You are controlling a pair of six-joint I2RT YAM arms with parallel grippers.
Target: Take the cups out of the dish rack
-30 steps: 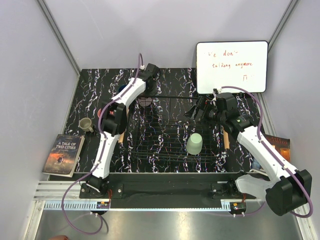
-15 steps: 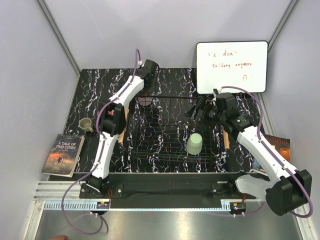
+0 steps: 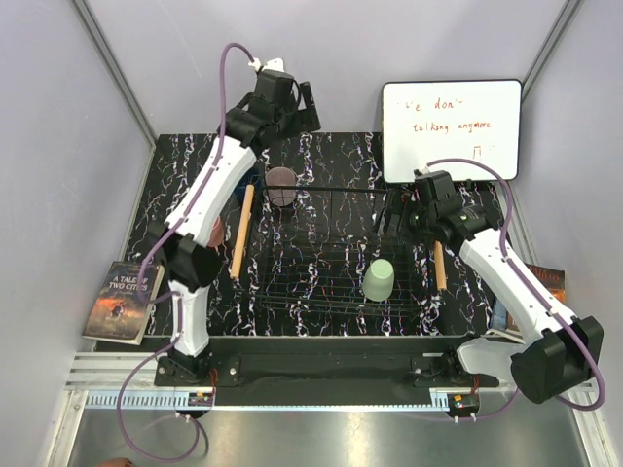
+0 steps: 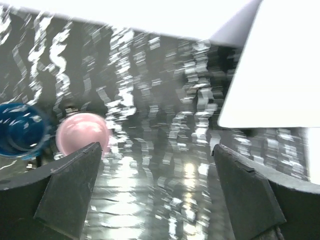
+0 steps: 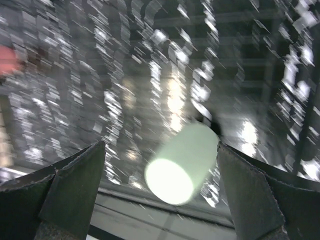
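The mint cup (image 3: 379, 279) stands upturned in the rack (image 3: 240, 230), with the right hand (image 5: 161, 148) wide open and empty above it; the next move is likely to drop and close on it. The left hand (image 4: 155, 155), also wide open and empty, hangs high at the back. Its camera and the top view both show the blue cup on the table (image 4: 165, 200) and the mauve cup (image 3: 282, 185) at the rack's far corner.

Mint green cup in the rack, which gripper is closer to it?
Right. The right gripper hangs open just beyond the mint green cup, over the far right of the dish rack. The left gripper is raised past the rack's far-left corner, much farther off.
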